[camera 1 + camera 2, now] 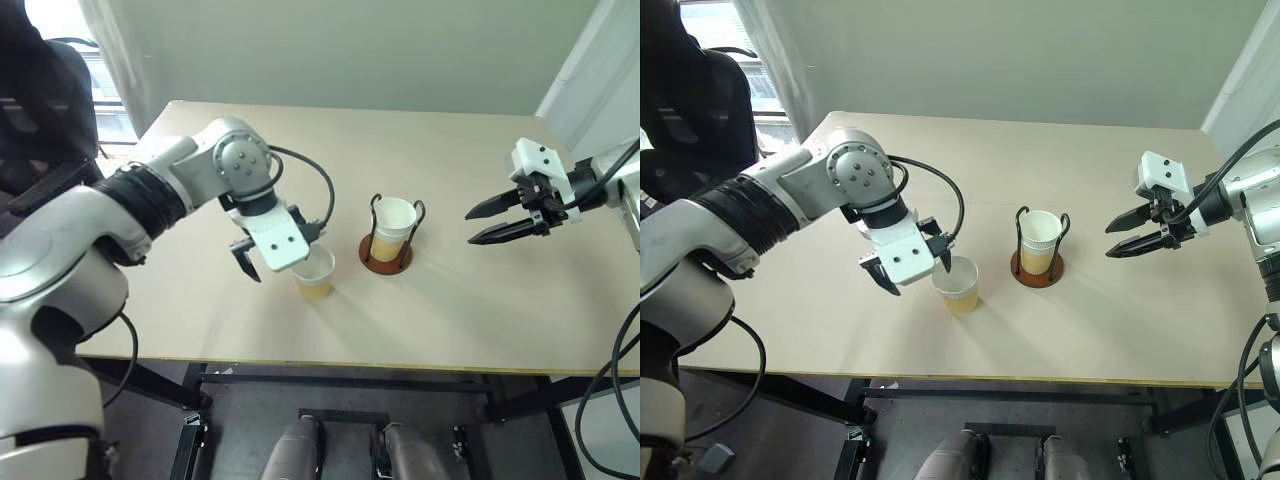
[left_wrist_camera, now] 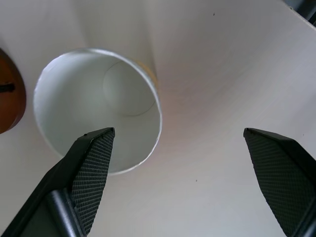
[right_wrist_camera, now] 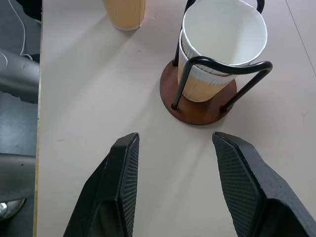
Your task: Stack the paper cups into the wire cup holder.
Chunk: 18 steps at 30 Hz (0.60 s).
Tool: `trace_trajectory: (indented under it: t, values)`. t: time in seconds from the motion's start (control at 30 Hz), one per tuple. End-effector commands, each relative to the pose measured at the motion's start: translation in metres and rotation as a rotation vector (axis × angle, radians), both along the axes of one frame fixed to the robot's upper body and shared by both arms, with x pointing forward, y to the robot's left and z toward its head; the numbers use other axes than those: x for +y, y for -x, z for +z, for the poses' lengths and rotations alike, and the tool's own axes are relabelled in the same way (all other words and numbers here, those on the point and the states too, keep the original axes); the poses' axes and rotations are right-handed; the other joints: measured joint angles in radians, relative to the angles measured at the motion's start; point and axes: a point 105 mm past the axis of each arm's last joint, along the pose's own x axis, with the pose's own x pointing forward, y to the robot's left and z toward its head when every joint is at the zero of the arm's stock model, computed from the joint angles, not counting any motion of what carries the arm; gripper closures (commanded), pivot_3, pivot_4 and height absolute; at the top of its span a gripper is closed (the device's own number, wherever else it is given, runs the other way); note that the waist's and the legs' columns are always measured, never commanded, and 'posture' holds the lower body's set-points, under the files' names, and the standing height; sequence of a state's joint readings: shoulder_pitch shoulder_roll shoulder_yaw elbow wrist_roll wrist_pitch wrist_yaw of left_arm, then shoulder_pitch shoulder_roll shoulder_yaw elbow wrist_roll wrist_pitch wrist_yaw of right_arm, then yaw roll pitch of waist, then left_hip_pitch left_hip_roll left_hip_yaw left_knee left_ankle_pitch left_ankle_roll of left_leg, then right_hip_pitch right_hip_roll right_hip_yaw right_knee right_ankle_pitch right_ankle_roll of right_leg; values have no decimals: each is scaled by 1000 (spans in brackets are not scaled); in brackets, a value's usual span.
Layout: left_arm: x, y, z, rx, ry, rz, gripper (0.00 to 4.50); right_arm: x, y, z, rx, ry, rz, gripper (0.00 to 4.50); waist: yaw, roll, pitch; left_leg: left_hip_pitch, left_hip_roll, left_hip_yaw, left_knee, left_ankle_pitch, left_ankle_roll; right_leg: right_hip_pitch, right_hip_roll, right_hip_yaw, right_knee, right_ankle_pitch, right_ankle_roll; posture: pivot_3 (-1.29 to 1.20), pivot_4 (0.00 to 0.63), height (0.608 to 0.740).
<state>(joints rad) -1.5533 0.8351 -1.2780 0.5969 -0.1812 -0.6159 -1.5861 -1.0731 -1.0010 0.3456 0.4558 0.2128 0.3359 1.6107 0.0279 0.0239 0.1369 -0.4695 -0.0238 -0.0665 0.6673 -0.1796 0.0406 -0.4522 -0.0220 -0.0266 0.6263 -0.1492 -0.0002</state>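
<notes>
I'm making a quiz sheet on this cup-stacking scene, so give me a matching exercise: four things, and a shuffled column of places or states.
Things:
1. loose paper cup
2. stacked paper cups
3. left gripper
4. right gripper

States:
A. inside the wire cup holder
B. open, hanging over a cup
C. upright on the table, alone
D. open, held above the table beside the holder

Pairs: 1-C, 2-A, 3-B, 4-D

loose cup (image 1: 314, 274): tan outside, white rim and inside, centre of the frame
nested cups (image 3: 220, 47): tan walls, white rims, white inside
wire cup holder (image 3: 200, 111): reddish-brown disc base, black wire loops
left gripper (image 2: 177, 185): black fingers, fine cross-hatched pads
right gripper (image 3: 173, 190): black, same textured pads
table (image 1: 470, 320): pale beige, plain
</notes>
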Motion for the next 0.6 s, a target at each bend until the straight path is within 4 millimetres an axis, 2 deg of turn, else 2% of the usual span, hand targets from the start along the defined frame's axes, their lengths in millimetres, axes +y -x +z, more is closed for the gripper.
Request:
trace_trajectory:
  t: [0.03,0.2,0.33,0.6]
  values:
    - [0,3,5,-7,-13,-27,1227,2,3,14,-48,-11,18,2168,0,0,0,0,0,0,0,0,0,0,0,0,0,0,0,0,150,740]
    - [1,4,-1,4,-27,-39,3159,2,3,14,-47,-14,20,2168,0,0,0,0,0,0,0,0,0,0,0,0,0,0,0,0,150,740]
    - [2,3,-2,-1,-32,-45,4475,2,3,13,-47,-15,19,2168,0,0,0,0,0,0,0,0,-1,0,0,0,0,0,0,0,150,740]
    - [7,0,-1,-8,-44,-29,4475,0,2,13,-48,-14,11,2168,0,0,0,0,0,0,0,-2,-4,0,0,0,0,0,0,0,150,740]
